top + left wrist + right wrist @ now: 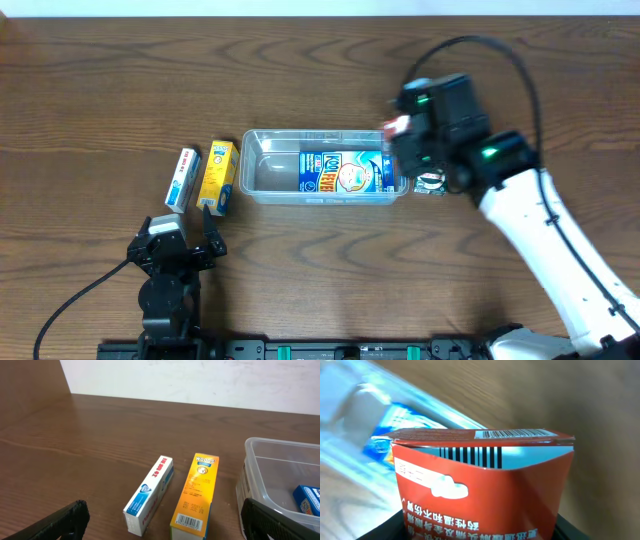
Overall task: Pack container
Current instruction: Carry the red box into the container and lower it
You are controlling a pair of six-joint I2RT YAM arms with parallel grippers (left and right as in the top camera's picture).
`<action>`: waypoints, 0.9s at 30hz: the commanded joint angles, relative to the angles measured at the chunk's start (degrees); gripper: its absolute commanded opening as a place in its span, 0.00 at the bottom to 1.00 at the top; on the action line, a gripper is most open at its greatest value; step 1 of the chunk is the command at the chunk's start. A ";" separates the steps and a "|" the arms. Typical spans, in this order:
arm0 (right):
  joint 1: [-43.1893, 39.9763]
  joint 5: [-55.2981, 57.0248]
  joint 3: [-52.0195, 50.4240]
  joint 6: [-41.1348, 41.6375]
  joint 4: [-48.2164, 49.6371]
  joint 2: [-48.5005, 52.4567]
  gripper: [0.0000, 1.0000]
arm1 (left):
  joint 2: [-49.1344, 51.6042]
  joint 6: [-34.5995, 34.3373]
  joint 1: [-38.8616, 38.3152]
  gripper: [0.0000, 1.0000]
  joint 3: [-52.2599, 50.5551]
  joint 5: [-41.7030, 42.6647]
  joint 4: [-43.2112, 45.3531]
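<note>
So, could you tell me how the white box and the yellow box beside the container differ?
The yellow box is wider and lies nearer the container; the white box is slimmer and lies farther out. Both lie flat on the table, outside the container.

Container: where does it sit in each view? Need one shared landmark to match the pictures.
Overhead: container in the middle of the picture, long side running left to right.
Left wrist: container at the right edge, cut off by the frame.
Right wrist: container blurred at upper left, behind the red box.
Shared landmark: the blue pack lying inside it, seen also in the left wrist and right wrist views.
</note>
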 commanded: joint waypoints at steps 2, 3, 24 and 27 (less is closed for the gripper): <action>8.22 -1.31 0.76 -10.69 5.44 1.75 0.33 | 0.02 -0.52 0.31 0.98 -1.46 -0.04 -0.37; 9.46 -1.31 0.76 -11.69 7.19 2.34 0.33 | 0.02 -0.52 0.31 0.98 -1.46 -0.04 -0.37; 16.17 -10.12 0.79 -21.55 29.55 19.37 0.45 | 0.02 -0.52 0.31 0.98 -1.46 -0.04 -0.35; 16.33 -12.44 0.79 -21.66 31.06 20.26 0.43 | 0.02 -0.52 0.31 0.98 -1.46 -0.04 -0.37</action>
